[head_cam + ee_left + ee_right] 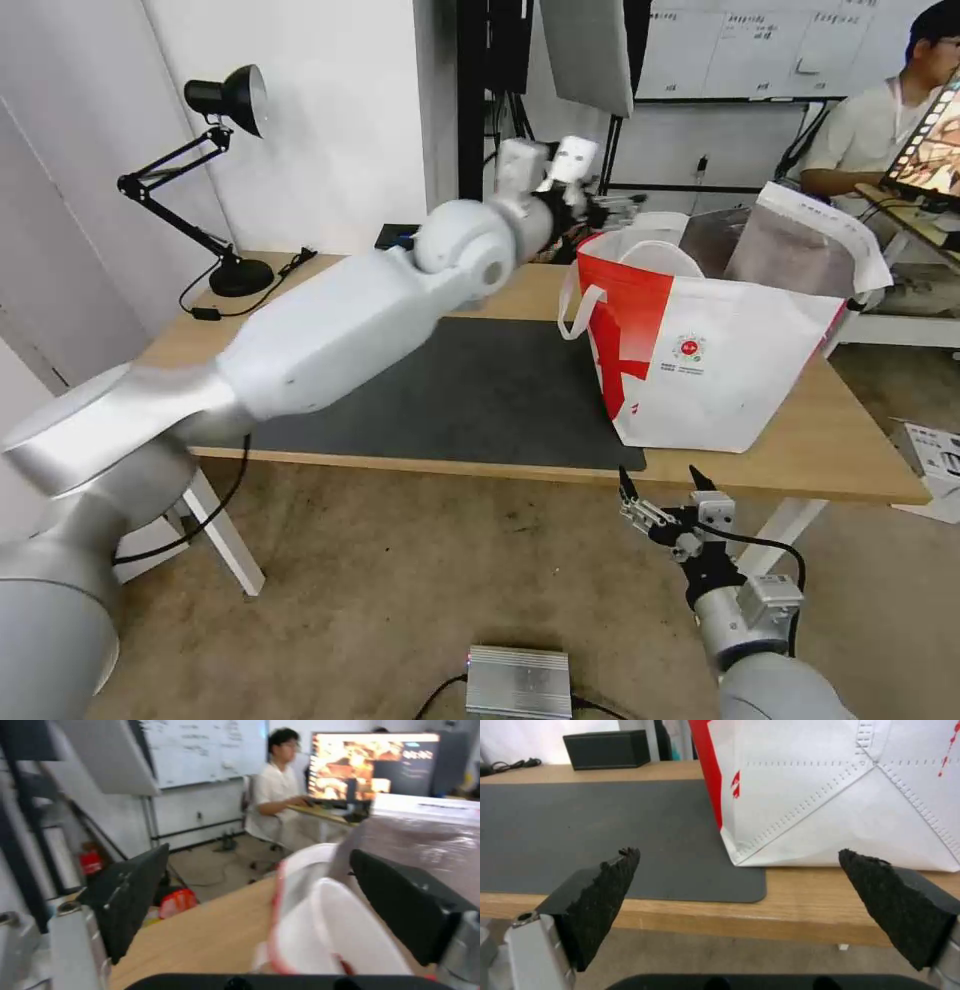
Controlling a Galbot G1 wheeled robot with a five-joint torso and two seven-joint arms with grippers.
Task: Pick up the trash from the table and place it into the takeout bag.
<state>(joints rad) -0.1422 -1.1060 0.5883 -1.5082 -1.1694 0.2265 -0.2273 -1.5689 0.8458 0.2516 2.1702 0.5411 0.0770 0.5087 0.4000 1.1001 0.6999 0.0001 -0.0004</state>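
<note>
While our left claw (260,907) hangs spread and empty at the mouth of the takeout bag (720,370), at two o'clock on the table (800,450), we judge a drop complete; next comes withdrawal. Bag: stiff creased fabric, foil lining. Our right claw (660,490) waits open just off the table edge.

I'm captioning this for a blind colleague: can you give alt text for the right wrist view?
Open right gripper hovers off the light-wood table edge, facing the white-and-red takeout bag standing partly on a dark grey mat.
</note>
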